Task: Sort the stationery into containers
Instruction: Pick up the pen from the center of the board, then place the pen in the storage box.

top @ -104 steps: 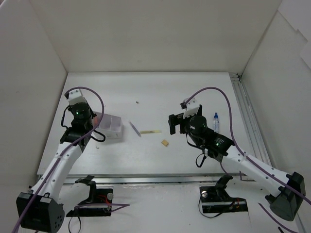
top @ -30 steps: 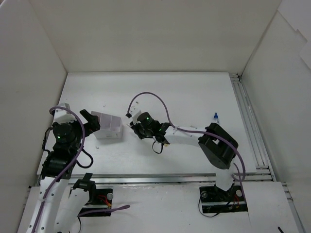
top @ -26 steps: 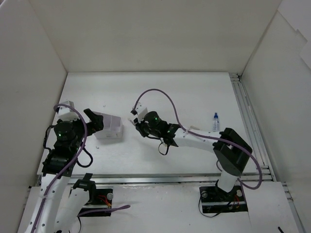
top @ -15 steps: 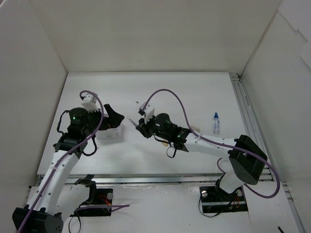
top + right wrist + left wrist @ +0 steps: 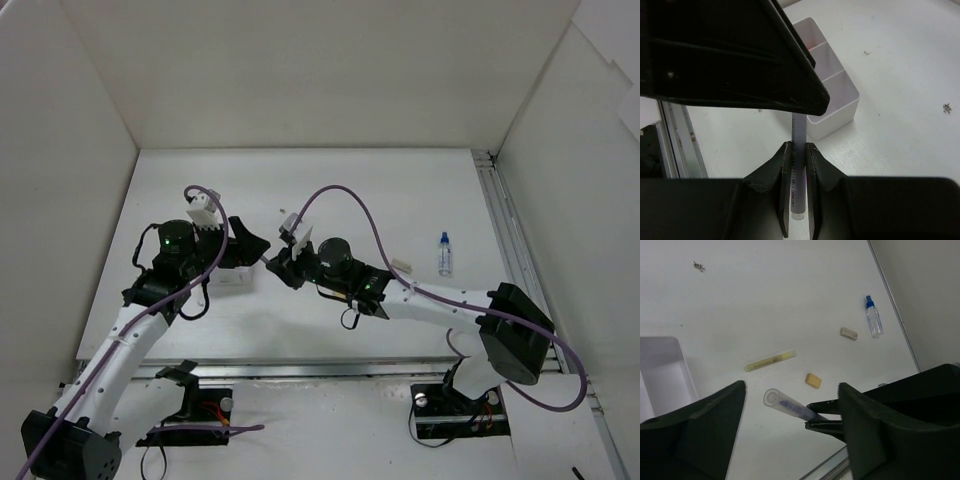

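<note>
We see our right gripper pinching a slim, translucent, round-barrelled purple pen; the left gripper spreads its matte black fingers wide.

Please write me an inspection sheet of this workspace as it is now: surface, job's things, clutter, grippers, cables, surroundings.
Surface: white table, a few dark specks on it.
Job's things: purple pen held in the air; yellow pen, tan eraser, off-white eraser lying loose; divided white box.
Clutter: small spray bottle with blue cap, near the right edge.
Grippers: left gripper open, fingers apart on either side of the purple pen; right gripper shut on it.
Cables: right arm's purple cable arcs high; left arm's purple cable loops at the wrist.
Surroundings: white walls on three sides; metal rail along the right edge.
</note>
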Available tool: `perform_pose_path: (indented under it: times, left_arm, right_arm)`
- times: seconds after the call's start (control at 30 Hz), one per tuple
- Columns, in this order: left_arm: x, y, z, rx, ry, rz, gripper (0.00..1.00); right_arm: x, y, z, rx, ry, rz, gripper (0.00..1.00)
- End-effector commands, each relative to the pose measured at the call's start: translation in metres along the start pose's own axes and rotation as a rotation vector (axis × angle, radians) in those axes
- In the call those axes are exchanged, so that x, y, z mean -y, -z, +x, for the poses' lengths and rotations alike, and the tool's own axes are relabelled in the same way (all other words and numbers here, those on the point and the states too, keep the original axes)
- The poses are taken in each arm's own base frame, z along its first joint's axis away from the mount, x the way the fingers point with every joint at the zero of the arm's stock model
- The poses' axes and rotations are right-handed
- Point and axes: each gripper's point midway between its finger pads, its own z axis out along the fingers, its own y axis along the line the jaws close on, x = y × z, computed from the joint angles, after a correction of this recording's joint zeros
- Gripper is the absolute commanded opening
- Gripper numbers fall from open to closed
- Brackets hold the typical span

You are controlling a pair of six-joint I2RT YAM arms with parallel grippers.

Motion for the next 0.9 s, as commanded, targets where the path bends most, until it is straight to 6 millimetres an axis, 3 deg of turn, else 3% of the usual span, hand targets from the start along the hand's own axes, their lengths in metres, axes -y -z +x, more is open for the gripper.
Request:
perform_pose_path:
  times: [0.0, 0.03, 0.27, 0.3, 0.37, 0.47, 0.53, 0.63, 0.67, 0.77, 0.87]
  left_arm:
    - [0.021, 0.003, -0.032, 0.107, -0.044, 0.061, 0.69]
    - [0.027, 0.002, -0.03, 0.101, -0.052, 0.085, 0.57]
    - [0.029, 0.003, -0.025, 0.095, -0.055, 0.098, 0.27]
    - [0.03, 0.004, -0.027, 0.101, -0.05, 0.099, 0.15]
    - [0.032, 0.006, -0.027, 0.103, -0.051, 0.101, 0.03]
    - [0.036, 0.01, -0.025, 0.111, -0.059, 0.12, 0.0]
    - [0.035, 0.012, -0.026, 0.136, -0.059, 0.121, 0.0]
    - [0.029, 0.018, -0.034, 0.186, -0.054, 0.071, 0.0]
    - [0.027, 0.022, -0.038, 0.204, -0.059, 0.051, 0.0]
    - [0.007, 0.03, -0.053, 0.26, -0.073, -0.086, 0.0]
    - [-0.027, 0.045, -0.069, 0.323, -0.083, -0.31, 0.0]
  right_arm:
    - [-0.013, 0.011, -0.07, 0.22, 0.031, -0.027, 0.0]
    - [-0.015, 0.01, -0.069, 0.22, 0.03, -0.02, 0.0]
    - [-0.012, 0.009, -0.077, 0.255, 0.049, 0.04, 0.0]
    - [-0.013, 0.008, -0.077, 0.255, 0.049, 0.046, 0.0]
    - [-0.012, 0.007, -0.076, 0.253, 0.051, 0.053, 0.0]
    - [-0.01, 0.005, -0.073, 0.248, 0.047, 0.073, 0.03]
    - [-0.012, 0.005, -0.075, 0.252, 0.035, 0.071, 0.11]
    - [-0.012, 0.006, -0.076, 0.254, 0.015, 0.07, 0.64]
    - [-0.007, 0.008, -0.077, 0.26, 0.01, 0.097, 0.97]
    - [0.005, 0.018, -0.078, 0.273, -0.018, 0.166, 0.98]
    - [0.023, 0.035, -0.069, 0.271, -0.038, 0.265, 0.98]
